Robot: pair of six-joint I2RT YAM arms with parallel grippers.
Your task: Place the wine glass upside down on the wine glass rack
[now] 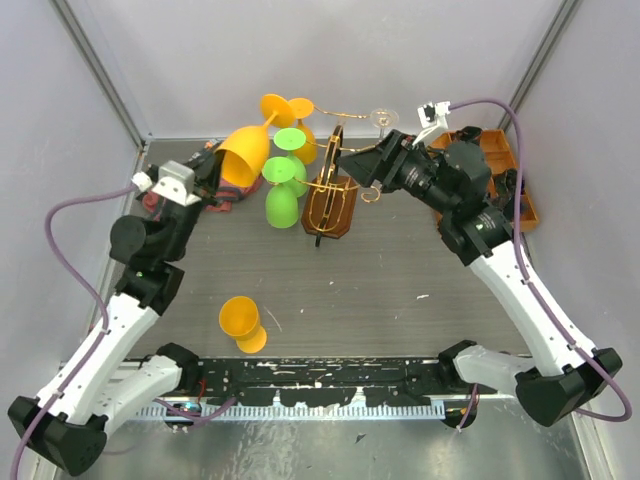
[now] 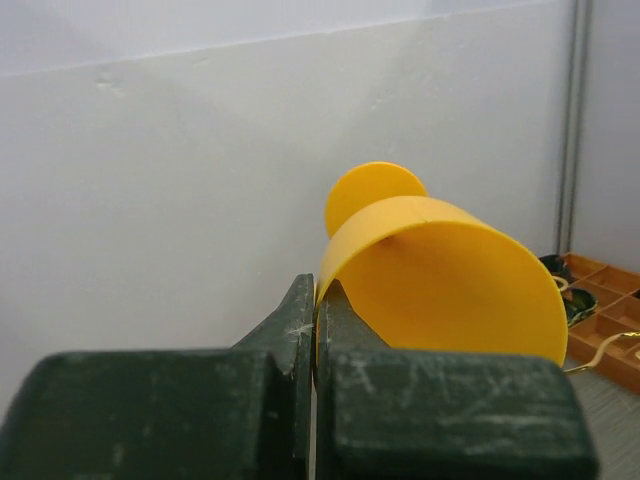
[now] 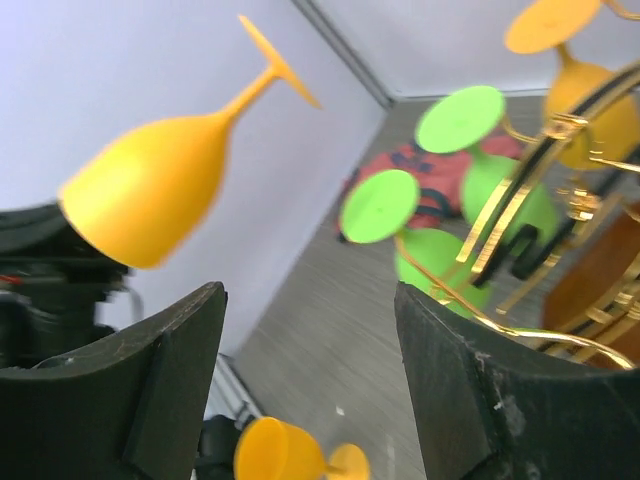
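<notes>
My left gripper is shut on the rim of an orange wine glass, which hangs in the air left of the rack, tilted with its foot up toward the back wall. The wine glass rack stands mid-table at the back, with gold wire arms and a brown wooden base. It carries two green glasses and an orange one, all upside down. My right gripper is open and empty, close to the rack's right side.
Another orange glass stands upright on the grey table near the front. A brown compartment tray sits at the back right behind the right arm. A red and black object lies by the left gripper. A clear glass hangs on the rack's far arm.
</notes>
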